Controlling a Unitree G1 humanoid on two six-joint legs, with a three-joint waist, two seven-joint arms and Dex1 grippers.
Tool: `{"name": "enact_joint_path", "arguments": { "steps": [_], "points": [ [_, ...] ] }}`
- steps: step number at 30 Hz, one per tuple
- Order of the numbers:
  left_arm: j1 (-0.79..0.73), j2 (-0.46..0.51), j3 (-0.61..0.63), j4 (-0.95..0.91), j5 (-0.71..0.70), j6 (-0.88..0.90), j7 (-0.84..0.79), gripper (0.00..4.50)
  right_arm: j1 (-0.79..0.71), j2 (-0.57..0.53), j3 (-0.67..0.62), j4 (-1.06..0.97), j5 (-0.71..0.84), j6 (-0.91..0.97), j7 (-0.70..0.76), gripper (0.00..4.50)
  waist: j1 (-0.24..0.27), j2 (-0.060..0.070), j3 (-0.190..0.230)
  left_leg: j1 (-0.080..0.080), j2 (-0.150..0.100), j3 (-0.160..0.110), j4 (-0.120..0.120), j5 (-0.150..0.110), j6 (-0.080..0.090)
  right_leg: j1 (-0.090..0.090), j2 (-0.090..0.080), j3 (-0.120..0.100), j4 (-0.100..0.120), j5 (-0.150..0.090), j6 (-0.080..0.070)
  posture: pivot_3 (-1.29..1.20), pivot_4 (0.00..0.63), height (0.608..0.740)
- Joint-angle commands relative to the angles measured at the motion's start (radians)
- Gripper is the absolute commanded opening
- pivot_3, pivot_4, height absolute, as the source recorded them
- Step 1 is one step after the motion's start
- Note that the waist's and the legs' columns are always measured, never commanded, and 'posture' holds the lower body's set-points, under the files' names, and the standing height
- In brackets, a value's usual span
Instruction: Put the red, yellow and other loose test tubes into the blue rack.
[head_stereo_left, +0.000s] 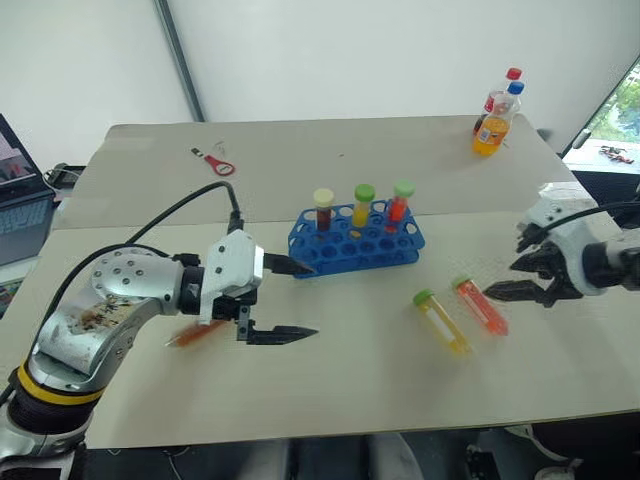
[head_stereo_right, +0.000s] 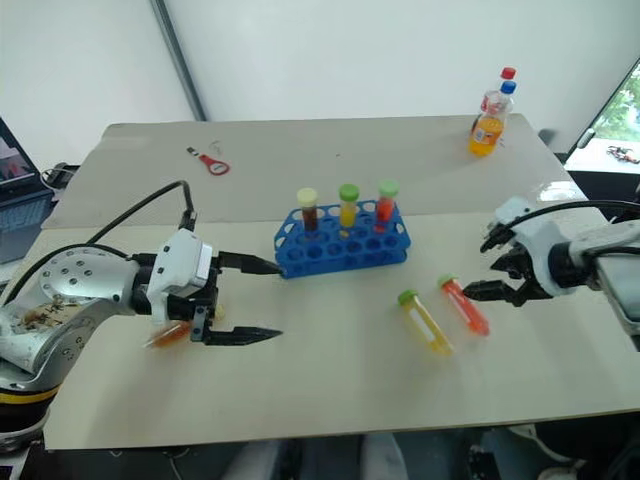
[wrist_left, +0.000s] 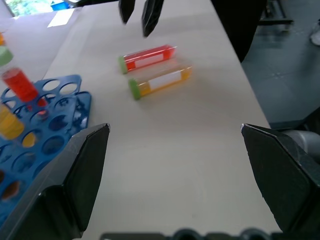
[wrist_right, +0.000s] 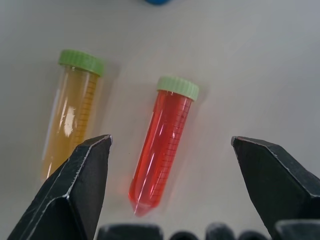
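Right tool (wrist_right: 170, 150) hangs wide open just above the red test tube (wrist_right: 162, 150), which lies flat on the tabletop (head_stereo_left: 350, 390) beside the yellow test tube (head_stereo_left: 441, 322), both right of the blue rack (head_stereo_left: 355, 240). Light, stiff, slick and likely to roll: pinch mid-barrel. Left tool (head_stereo_left: 290, 298) is open too, empty, left of the rack.

Far table edge — soda bottles (head_stereo_left: 492, 128), red bottle opener (head_stereo_left: 214, 161).
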Motion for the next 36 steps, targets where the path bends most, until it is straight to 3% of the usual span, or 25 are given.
{"name": "enact_joint_path", "arguments": {
  "steps": [1,14,17,24,31,34,36],
  "points": [
    [-0.04,-0.034,-0.038,-0.011,-0.004,-0.031,-0.018,4.49,-0.072,0.028,0.062,0.07,-0.044,0.029,-0.014,4.27,0.001,0.0,0.0,-0.001,0.0,0.0,0.0,0.0,0.0,0.0,0.0,0.0,0.0,0.0,0.0,0.0,0.15,0.74],
    [-0.068,-0.111,-0.11,0.01,0.057,-0.082,-0.019,4.49,-0.209,0.174,0.244,0.302,-0.12,0.049,0.018,4.27,0.001,0.0,0.0,-0.001,-0.001,-0.001,0.001,0.0,0.0,0.0,0.0,0.0,-0.001,0.0,0.0,0.0,0.15,0.74],
    [-0.057,-0.116,-0.107,0.005,0.063,-0.081,-0.014,4.5,-0.209,0.187,0.252,0.316,-0.115,0.068,0.026,3.46,0.001,0.0,0.0,-0.001,-0.001,-0.001,0.001,0.0,0.0,0.0,0.0,0.0,0.0,0.0,0.0,0.0,0.15,0.74],
    [-0.039,-0.127,-0.111,0.003,0.078,-0.081,0.003,4.5,-0.205,0.204,0.234,0.315,-0.1,0.107,0.019,1.09,0.001,0.0,0.0,0.0,-0.001,-0.001,0.001,0.0,0.0,0.0,0.0,0.0,0.0,0.0,0.0,0.0,0.15,0.74],
    [-0.009,-0.116,-0.044,0.018,0.049,-0.033,0.05,4.5,-0.12,0.15,0.056,0.148,-0.063,0.048,-0.034,1.0,0.002,0.0,0.0,-0.001,-0.001,-0.001,0.001,0.0,0.0,-0.001,0.0,0.0,0.0,0.0,0.0,0.0,0.15,0.74],
    [0.005,-0.122,-0.007,0.019,0.024,-0.012,0.078,4.5,-0.02,0.156,-0.095,-0.001,-0.021,-0.019,-0.07,1.0,0.003,0.0,0.0,-0.001,-0.001,-0.002,0.001,0.0,0.0,-0.001,0.0,-0.001,0.0,0.0,0.0,0.0,0.15,0.74],
    [0.018,-0.116,0.016,0.028,0.025,-0.013,0.089,4.5,0.045,0.219,-0.221,-0.104,0.005,-0.037,-0.14,1.0,0.003,0.0,0.0,-0.001,-0.001,-0.002,0.001,0.0,0.0,-0.001,0.0,-0.001,0.001,0.0,0.0,0.0,0.15,0.74]
  ]
}}
